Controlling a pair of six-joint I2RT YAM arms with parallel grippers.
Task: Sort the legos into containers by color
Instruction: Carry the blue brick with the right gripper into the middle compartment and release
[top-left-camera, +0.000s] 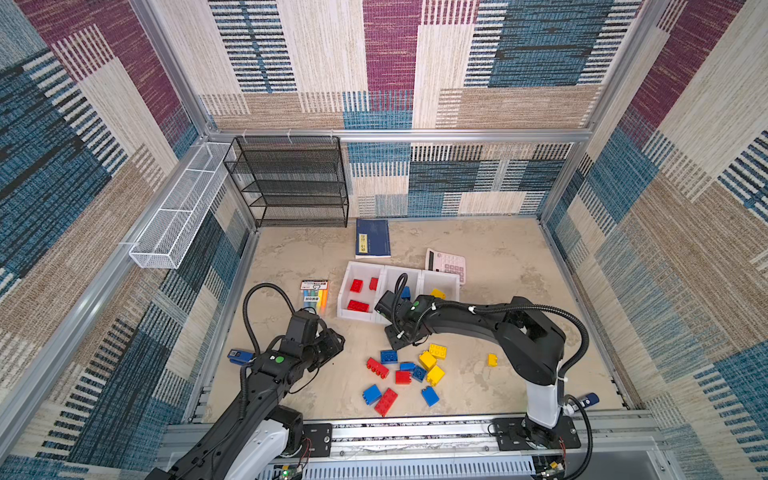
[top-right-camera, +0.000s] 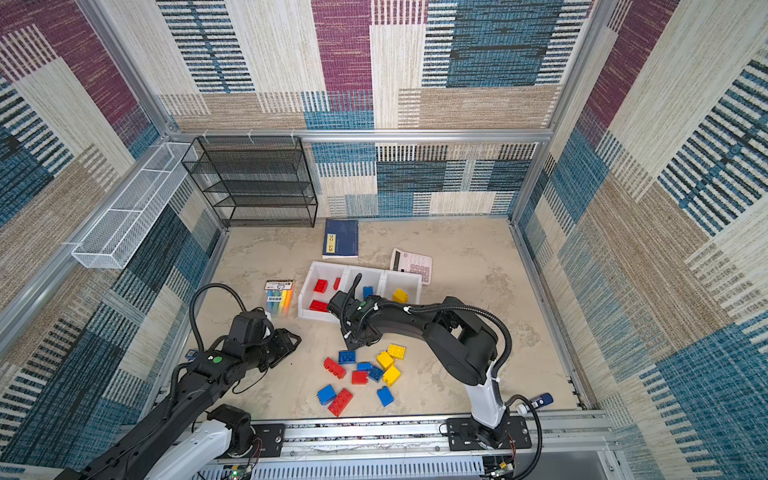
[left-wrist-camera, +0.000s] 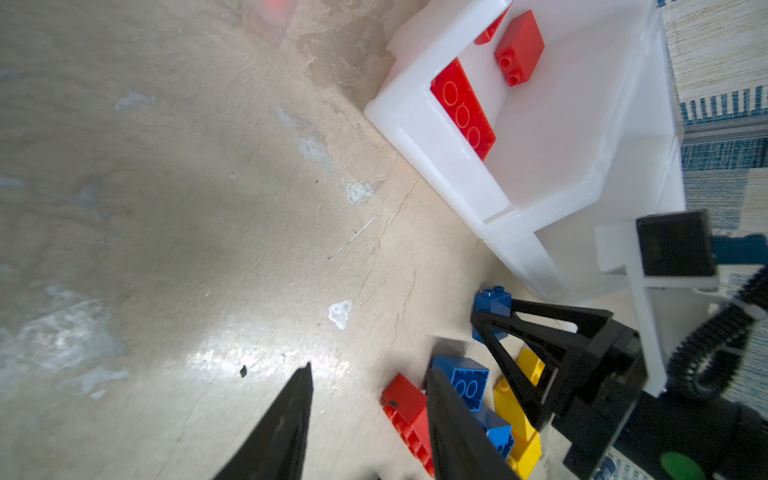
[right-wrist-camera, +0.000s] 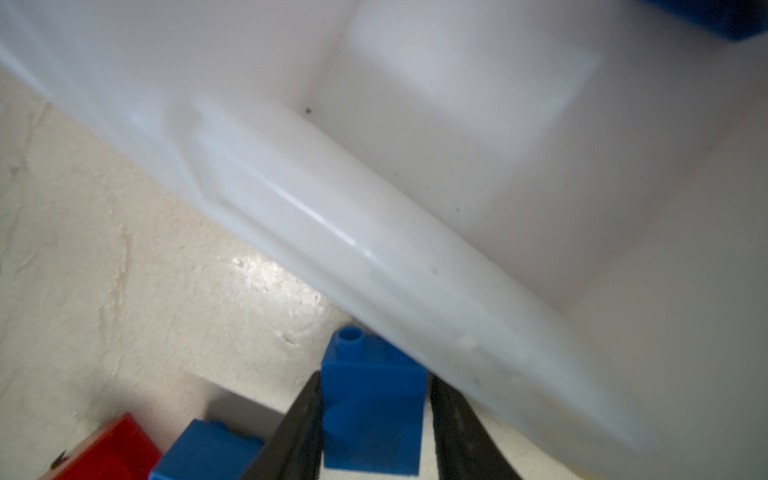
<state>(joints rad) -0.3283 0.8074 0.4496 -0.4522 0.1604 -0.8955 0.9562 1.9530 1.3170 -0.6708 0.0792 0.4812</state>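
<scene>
Beige tabletop (right-wrist-camera: 124, 291): right fingers (right-wrist-camera: 299, 432) closing around a small blue studded brick (right-wrist-camera: 372, 407); left fingers (left-wrist-camera: 286, 428) spread apart.

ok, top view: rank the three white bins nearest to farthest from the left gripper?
1. Red-brick bin, left end of the row, closest to the left gripper.
2. Middle bin, next along.
3. Yellow-brick bin, right end.

No legible text, label on blue book (top-left-camera: 372, 237) blurred, marker pack (top-left-camera: 314, 296) print blurred
</scene>
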